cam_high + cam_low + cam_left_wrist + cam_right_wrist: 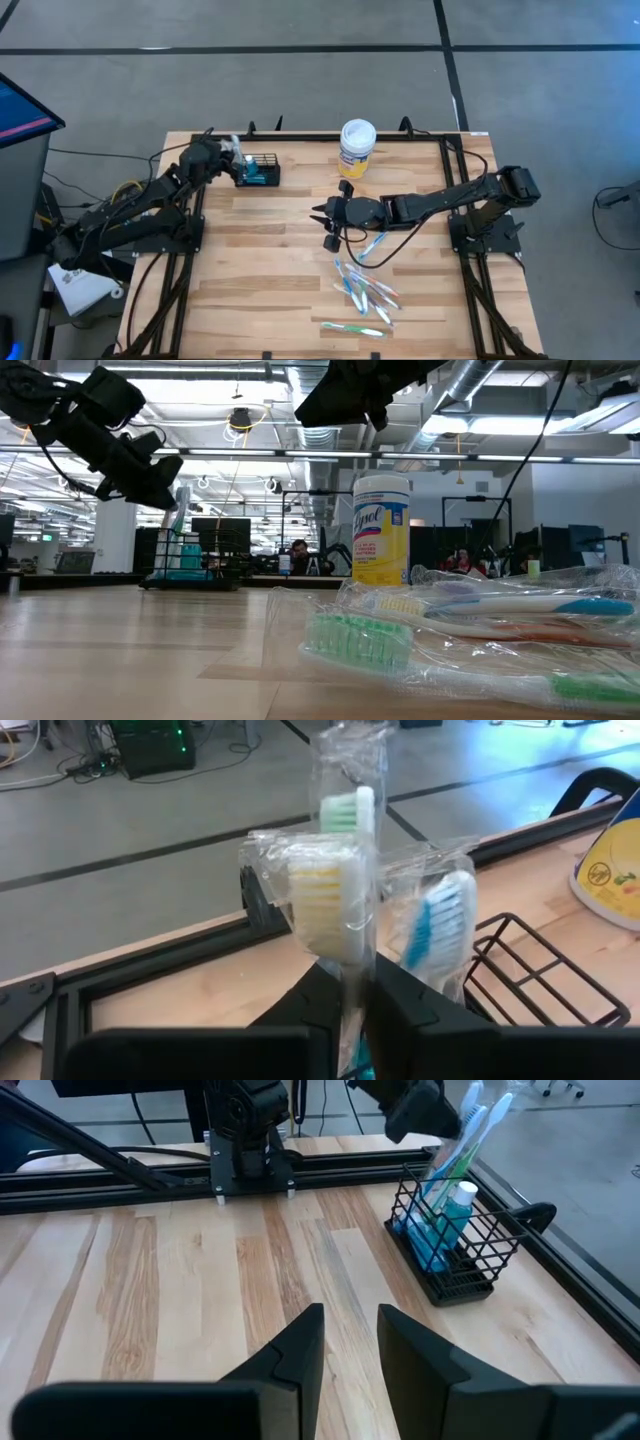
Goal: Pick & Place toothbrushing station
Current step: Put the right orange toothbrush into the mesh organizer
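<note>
Left jaws (358, 982) pinched on a wrapped toothbrush (322, 895) over the basket (452, 1240) for dropping in; right jaws (350, 1342) parted, empty, waiting mid-surface.

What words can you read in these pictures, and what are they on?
"Lysol": the brand name, on the yellow label of the white-lidded wipes tub, in the low view.
Smaller print on that label: too small to read.
A round no-symbol sign on the tub's label in the left wrist view: its wording is unreadable.
The wrapped toothbrushes and the black wire basket: no readable text.
</note>
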{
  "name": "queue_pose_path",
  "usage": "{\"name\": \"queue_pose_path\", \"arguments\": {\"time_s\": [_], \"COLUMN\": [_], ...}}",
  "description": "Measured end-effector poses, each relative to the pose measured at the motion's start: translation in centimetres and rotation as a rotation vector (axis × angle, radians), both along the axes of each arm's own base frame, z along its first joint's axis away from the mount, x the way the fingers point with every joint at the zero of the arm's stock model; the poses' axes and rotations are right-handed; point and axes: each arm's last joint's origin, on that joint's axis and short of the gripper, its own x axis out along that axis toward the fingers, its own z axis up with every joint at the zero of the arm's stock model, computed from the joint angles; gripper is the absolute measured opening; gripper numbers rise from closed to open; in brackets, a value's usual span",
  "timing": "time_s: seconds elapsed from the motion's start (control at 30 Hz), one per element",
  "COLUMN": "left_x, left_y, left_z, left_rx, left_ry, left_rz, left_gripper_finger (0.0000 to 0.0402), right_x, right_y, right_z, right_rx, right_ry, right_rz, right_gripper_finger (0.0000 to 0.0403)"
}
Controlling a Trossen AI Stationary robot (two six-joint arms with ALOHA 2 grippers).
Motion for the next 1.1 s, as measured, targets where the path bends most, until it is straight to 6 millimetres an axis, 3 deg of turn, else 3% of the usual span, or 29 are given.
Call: {"name": "queue_pose_path", "arguments": {"time_s": [0.23,0.7,1.1], "left_x": [-0.1,-0.2,-1.2], "left_y": [0.1,0.0,-1.3], "left_z": [0.0,0.2,1.0], "left_rx": [0.005,0.028,0.043], "left_ry": [0.001,0.024,-0.018], "left_rz": [0.014,0.007,-0.047], "left_gripper_finger": [0.0053,0.0145,0.0154], "right_x": [0.0,0.0,0.0], "right_y": [0.0,0.1,0.0], "right_z": [0.0,0.0,-0.1], "right_rx": [0.0,0.0,-0.002], "right_ry": [0.0,0.002,0.01], "right_rz": [0.001,0.002,0.002], "right_gripper_finger": [0.0087,0.0087,0.0087]}}
